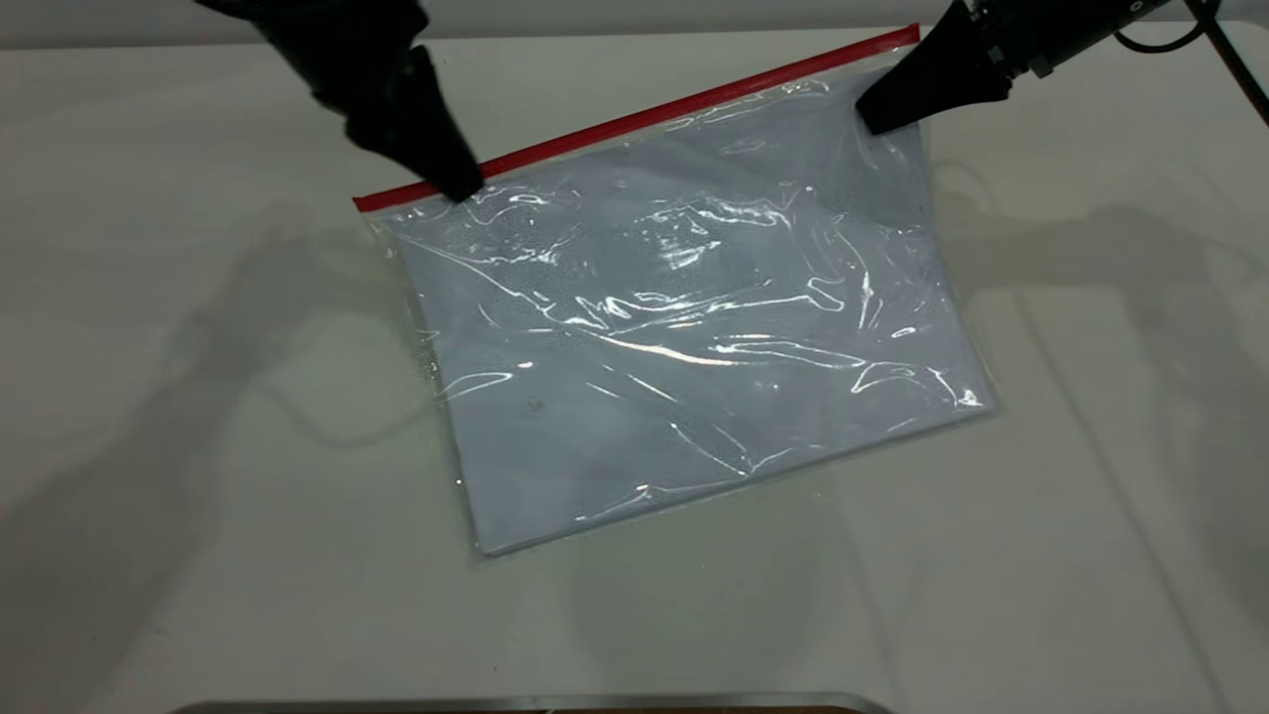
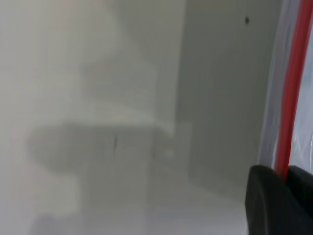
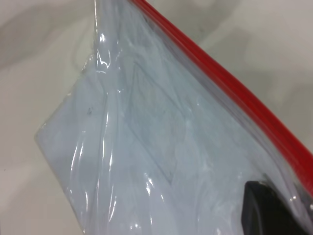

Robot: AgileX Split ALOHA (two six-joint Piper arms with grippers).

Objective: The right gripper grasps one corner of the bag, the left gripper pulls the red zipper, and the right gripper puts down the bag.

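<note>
The clear bag [image 1: 684, 327] with white sheets lies slanted on the table. Its red zipper [image 1: 644, 114] runs along the far edge. My left gripper [image 1: 461, 183] is at the zipper's left end, shut on the red strip; in the left wrist view the red zipper [image 2: 292, 93] passes between my two fingers [image 2: 266, 196]. The slider tab is hidden by the gripper. My right gripper [image 1: 872, 117] is shut on the bag near its right red corner [image 1: 907, 40], which is raised slightly. In the right wrist view one finger [image 3: 266, 208] presses on the bag's plastic [image 3: 161, 147] beside the red strip [image 3: 234, 95].
The bag rests on a pale table [image 1: 198, 397]. A metal rim [image 1: 535, 702] shows at the near edge. A black cable [image 1: 1234, 55] hangs at the far right.
</note>
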